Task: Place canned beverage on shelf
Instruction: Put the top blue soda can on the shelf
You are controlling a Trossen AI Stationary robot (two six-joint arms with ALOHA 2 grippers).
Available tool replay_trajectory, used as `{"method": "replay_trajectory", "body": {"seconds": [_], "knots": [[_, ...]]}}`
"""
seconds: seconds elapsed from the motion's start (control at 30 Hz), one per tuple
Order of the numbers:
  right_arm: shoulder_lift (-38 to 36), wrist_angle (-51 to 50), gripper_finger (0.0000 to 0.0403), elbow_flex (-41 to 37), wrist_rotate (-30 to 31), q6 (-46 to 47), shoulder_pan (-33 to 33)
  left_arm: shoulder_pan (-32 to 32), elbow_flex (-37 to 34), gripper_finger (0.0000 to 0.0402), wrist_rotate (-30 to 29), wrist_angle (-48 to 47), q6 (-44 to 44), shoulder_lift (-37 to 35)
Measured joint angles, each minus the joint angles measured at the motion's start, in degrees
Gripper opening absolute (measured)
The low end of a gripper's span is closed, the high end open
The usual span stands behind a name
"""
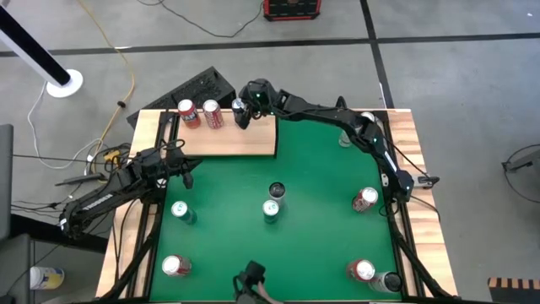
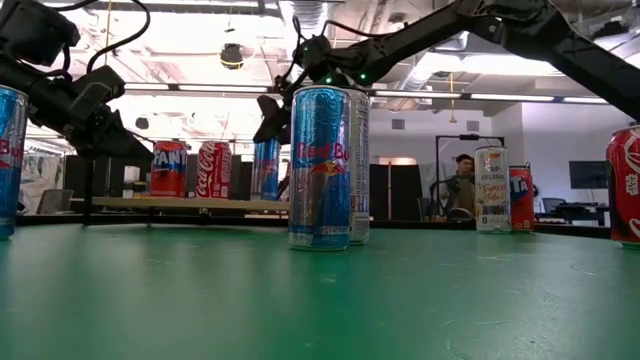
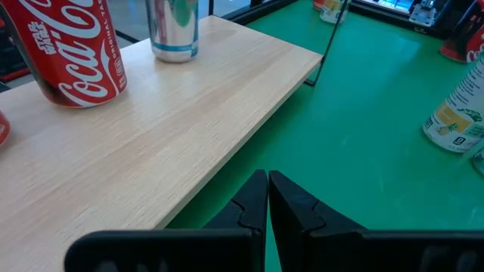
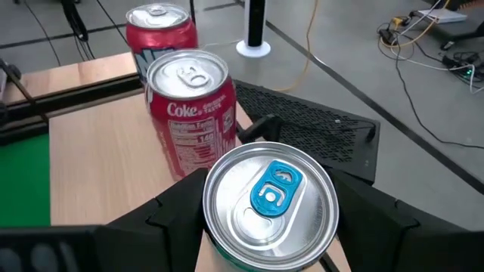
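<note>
At upper centre we see the right claw [image 1: 245, 111] clamped around a slim blue can [image 4: 270, 196] on the shelf [image 1: 245, 141]; the left claw [image 3: 268, 198] waits fully closed, empty.

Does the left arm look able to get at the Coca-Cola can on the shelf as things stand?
Probably yes: the left end effector, shut, sits at the shelf edge, with bare board between it and the Coca-Cola can; it would need opening first.

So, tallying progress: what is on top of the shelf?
Three cans stand on the shelf: a Fanta can, a Coca-Cola can, and a silver-blue can gripped by the right gripper, which hides its base.
</note>
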Motion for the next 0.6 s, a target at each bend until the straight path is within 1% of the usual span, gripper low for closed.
{"method": "replay_trajectory", "body": {"seconds": [0.23, 0.3, 0.47, 0.6], "knots": [[0.00, -0.59, 0.0266, 0.00, -0.08, 0.02, -0.28, 0.00, 0.00, 0.0000, 0.00, 0.00, 0.00, 0.00], [0.00, -0.64, 0.0281, 0.00, -0.07, 0.00, -0.28, 0.00, 0.00, 0.0000, 0.00, 0.00, 0.00, 0.00], [-0.02, -0.70, 0.0344, 0.00, -0.07, -0.04, -0.28, 0.00, -0.02, 0.0000, 0.00, 0.00, 0.00, 0.01], [-0.26, -0.74, 0.0365, 0.00, -0.07, -0.14, -0.26, 0.00, -0.02, 0.0000, 0.00, 0.00, 0.00, 0.00]]}}
